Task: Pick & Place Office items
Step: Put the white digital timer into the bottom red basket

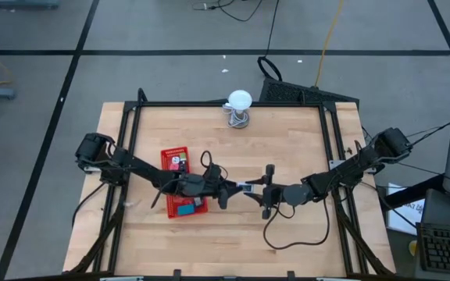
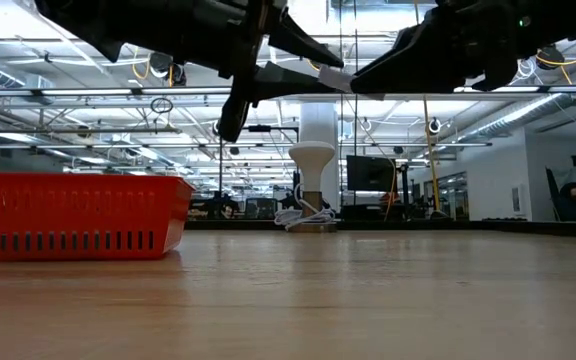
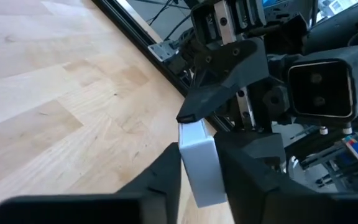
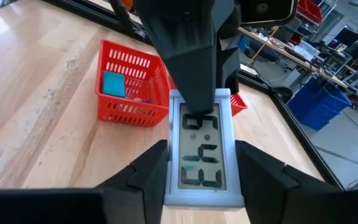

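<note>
Both your left claw (image 3: 199, 163) and right claw (image 4: 199, 163) grip one white digital clock (image 4: 201, 157) above the desk (image 1: 287, 133), beside the red trays (image 1: 172, 160).

I count two red trays (image 1: 176, 158), one digital clock (image 4: 201, 157), one teal packet (image 4: 113, 83), one white lamp (image 1: 240, 100).
</note>
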Motion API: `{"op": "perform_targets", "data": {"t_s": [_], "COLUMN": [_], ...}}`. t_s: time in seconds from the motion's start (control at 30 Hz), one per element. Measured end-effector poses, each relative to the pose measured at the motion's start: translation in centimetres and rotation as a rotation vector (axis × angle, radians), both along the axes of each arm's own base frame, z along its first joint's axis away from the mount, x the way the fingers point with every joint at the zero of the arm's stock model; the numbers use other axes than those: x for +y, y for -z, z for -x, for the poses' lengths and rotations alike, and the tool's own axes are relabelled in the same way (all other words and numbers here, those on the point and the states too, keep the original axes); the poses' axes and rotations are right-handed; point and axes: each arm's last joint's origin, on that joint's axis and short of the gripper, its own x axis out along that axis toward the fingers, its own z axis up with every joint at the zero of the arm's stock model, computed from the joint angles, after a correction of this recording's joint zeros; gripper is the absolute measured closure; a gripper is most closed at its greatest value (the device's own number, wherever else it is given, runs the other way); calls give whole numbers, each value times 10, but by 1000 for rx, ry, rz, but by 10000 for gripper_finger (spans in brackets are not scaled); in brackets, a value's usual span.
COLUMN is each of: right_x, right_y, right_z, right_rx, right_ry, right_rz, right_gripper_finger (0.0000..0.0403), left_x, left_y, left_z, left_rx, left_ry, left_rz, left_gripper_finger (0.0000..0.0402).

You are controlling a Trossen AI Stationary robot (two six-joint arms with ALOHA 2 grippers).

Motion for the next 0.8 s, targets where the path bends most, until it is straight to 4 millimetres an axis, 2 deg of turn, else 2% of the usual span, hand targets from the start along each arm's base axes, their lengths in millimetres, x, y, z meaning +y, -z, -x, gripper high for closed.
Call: {"op": "perform_targets", "data": {"t_s": [0.17, 0.37, 0.53, 0.8], "right_x": [0, 3, 6, 3], "right_y": [-1, -3, 2, 4], "right_z": [0, 0, 4, 4], "right_rx": [-18, -38, 3, 23], "right_ry": [17, 15, -2, 27], "right_rz": [-52, -106, -94, -126], "right_gripper_finger": [238, 224, 223, 226], "left_x": [3, -1, -15, -51], "left_y": [-1, -24, -46, -53], "left_z": [1, 15, 40, 83], "left_rx": [16, 43, 113, 241], "left_ry": [9, 65, 84, 50], "left_rz": [-74, -253, -357, -538], "left_gripper_finger": [335, 327, 337, 327]}}
